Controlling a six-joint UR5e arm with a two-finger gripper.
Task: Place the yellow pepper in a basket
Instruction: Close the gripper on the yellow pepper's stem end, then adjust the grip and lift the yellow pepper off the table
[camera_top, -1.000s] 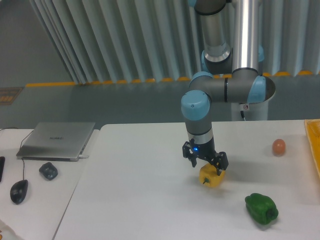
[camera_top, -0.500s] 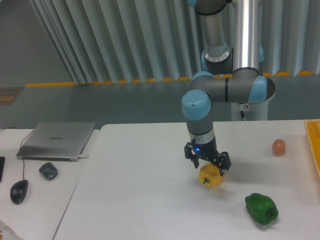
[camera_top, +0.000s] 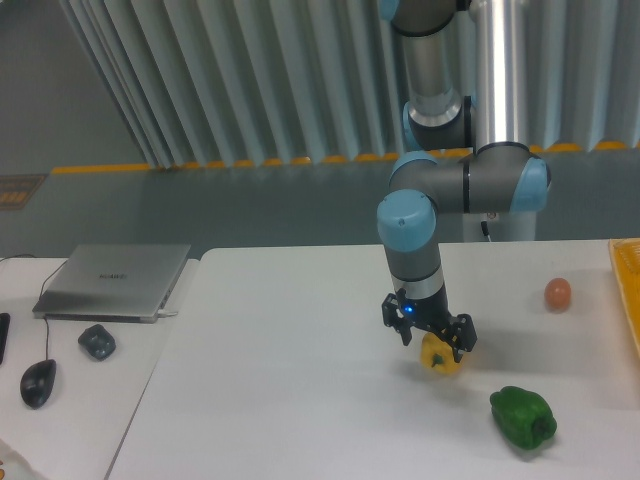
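Observation:
The yellow pepper (camera_top: 441, 357) lies on the white table near its middle, below my gripper (camera_top: 437, 343), whose fingers are open. Its small green stem points down and left. The basket (camera_top: 627, 283) shows only as a yellow-orange rim at the right edge of the view, far to the right of the gripper.
A green bell pepper (camera_top: 523, 416) lies on the table below and right of the gripper. A small orange-pink ball (camera_top: 558, 293) rests near the basket. On the side desk to the left are a laptop (camera_top: 113, 281) and two mice (camera_top: 97, 342).
The arm and the yellow pepper have moved a little to the right, toward the green pepper and the basket side. The other objects have not moved.

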